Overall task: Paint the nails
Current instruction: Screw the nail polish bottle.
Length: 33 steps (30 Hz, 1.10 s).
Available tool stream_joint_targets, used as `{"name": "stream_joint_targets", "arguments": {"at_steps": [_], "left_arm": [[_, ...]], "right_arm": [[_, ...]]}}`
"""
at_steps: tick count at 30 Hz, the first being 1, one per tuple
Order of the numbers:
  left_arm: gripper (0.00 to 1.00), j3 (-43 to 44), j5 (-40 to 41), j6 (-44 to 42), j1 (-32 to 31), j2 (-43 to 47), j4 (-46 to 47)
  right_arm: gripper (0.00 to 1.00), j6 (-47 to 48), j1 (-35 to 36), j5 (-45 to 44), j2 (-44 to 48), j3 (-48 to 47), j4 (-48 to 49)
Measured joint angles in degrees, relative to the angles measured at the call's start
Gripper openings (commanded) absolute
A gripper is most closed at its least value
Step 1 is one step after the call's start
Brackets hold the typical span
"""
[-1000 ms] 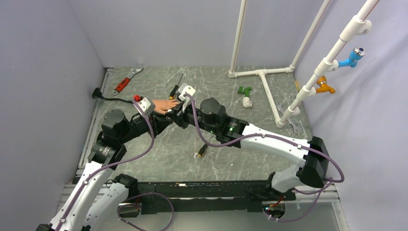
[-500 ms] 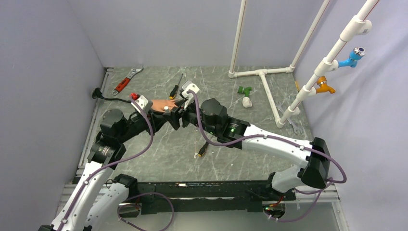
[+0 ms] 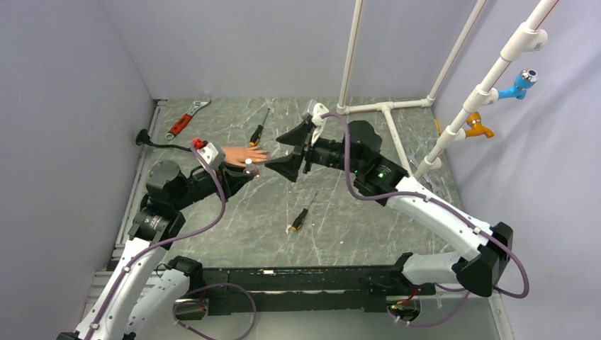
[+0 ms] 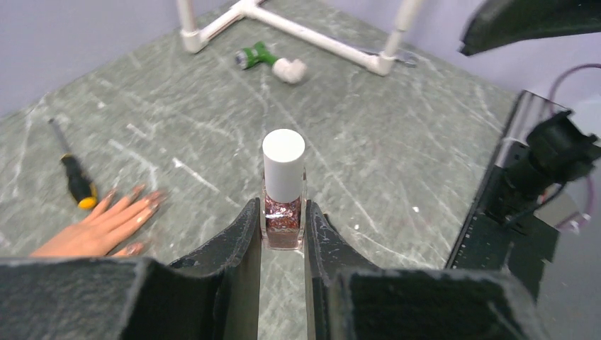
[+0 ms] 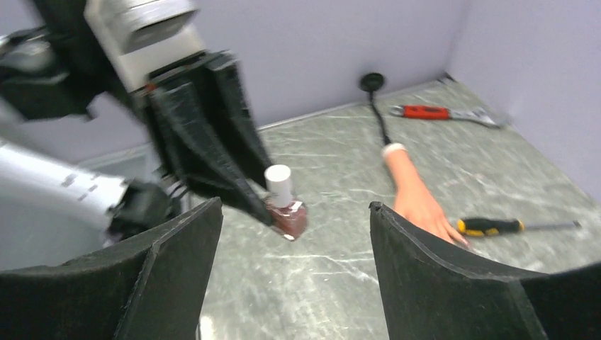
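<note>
White-and-black left arm point(image 3: 135, 263): rises from the near left corner of the table point(image 3: 354, 227), elbow folded by the left edge, forearm levelled off to the right. Black two-finger left gripper point(image 3: 244, 172): jaws pinched tight on the body of a small glass polish bottle with reddish glitter and a white cap point(image 4: 283, 191), cap up and clear above the fingertips. White-and-black right arm point(image 3: 432, 209): from the near right corner, stretched up-left toward mid table, wrist turned left. Black two-finger right gripper point(image 3: 273, 151): jaws spread wide, holding nothing, facing the left gripper, near it, not touching.
</note>
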<state>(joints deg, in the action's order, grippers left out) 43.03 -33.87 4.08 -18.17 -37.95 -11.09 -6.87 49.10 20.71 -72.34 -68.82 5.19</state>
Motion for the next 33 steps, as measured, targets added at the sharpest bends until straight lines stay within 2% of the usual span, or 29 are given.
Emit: {"name": "stream_joint_targets", "arguments": {"at_steps": [5,10,18,24,28,33], "left_arm": [[0.00,0.0,-10.6,0.6,0.0,0.0,4.1],[0.00,0.0,-23.2,2.6,-0.2,-2.8,9.3],[0.00,-0.1,-28.5,2.6,-1.3,-3.7,9.6],[0.00,-0.1,-28.8,2.0,-1.7,-3.8,9.2],[0.00,-0.1,-28.8,1.5,-1.8,-3.8,8.7],[0.00,-0.1,-28.8,1.3,-1.8,-3.8,8.2]], "right_arm": [[0.72,4.2,-1.1,17.7,2.5,0.1,-1.0],[0.70,6.5,-1.0,27.1,2.1,0.1,-2.4],[0.66,5.6,-1.0,30.3,-0.5,0.1,-1.5],[0.56,4.7,-1.0,31.0,-3.0,0.0,-0.8],[0.47,4.2,-1.0,31.9,-4.5,-0.6,-0.7],[0.28,3.5,-1.0,32.6,-5.5,-0.7,-0.3]]}}
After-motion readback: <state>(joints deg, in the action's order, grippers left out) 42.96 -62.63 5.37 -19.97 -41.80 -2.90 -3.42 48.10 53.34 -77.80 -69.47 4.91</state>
